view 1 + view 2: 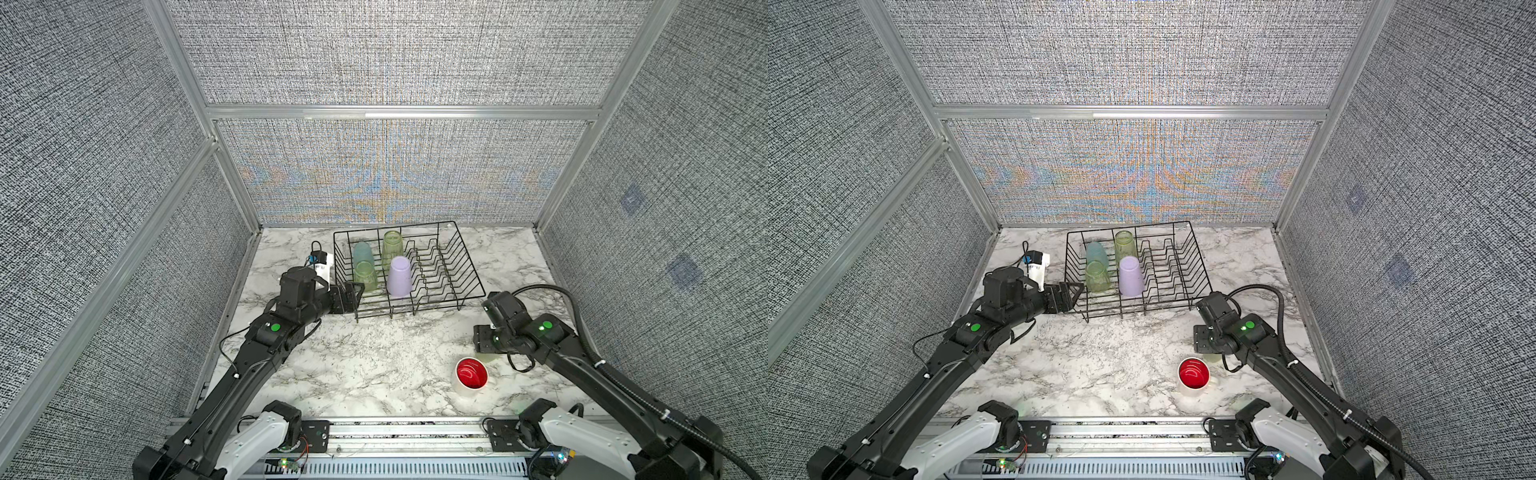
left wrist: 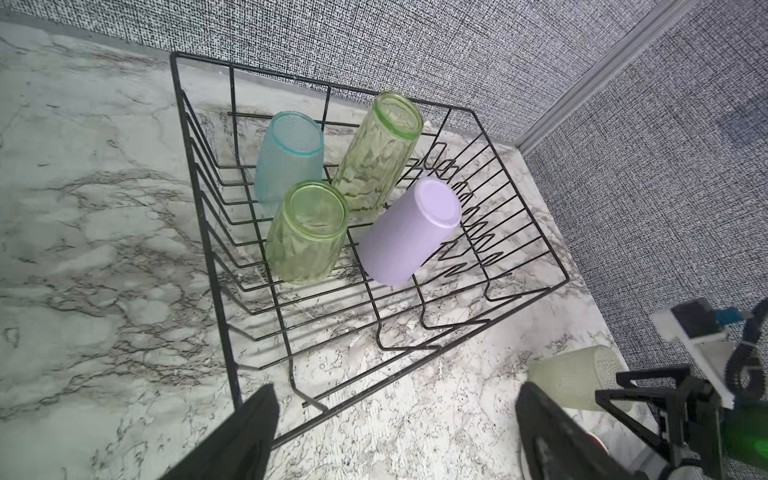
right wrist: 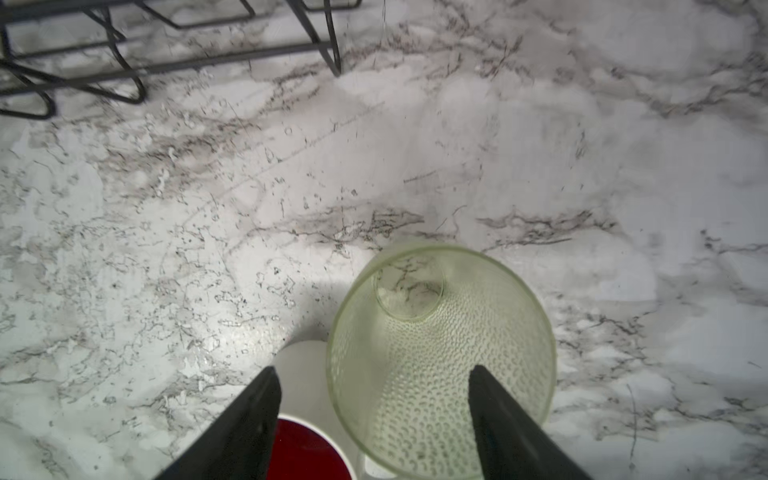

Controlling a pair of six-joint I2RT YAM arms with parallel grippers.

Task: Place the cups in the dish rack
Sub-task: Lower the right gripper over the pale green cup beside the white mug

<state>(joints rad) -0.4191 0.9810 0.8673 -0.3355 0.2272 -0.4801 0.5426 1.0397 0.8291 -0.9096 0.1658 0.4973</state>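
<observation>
The black wire dish rack (image 1: pixel 471 266) (image 2: pixel 328 86) stands at the back and holds several upturned cups: light blue (image 1: pixel 362 251), tall green (image 1: pixel 392 245), short green (image 1: pixel 365 274) and lilac (image 1: pixel 400 276). My left gripper (image 1: pixel 355 293) (image 2: pixel 395 390) hangs open and empty at the rack's near left corner. At the front right a white cup with red inside (image 1: pixel 471 374) stands mouth up. Beside it is the frosted yellow-green cup (image 3: pixel 440 345) (image 2: pixel 577 378). My right gripper (image 3: pixel 374 372) (image 1: pixel 486 347) is open astride its rim, one finger inside, the other between the two cups.
A white device with a blue tag and a black cable (image 1: pixel 322 264) sits on my left wrist. Grey fabric walls close in the marble table (image 1: pixel 374 365) on three sides. An aluminium rail (image 1: pixel 395 432) with both arm bases runs along the front edge.
</observation>
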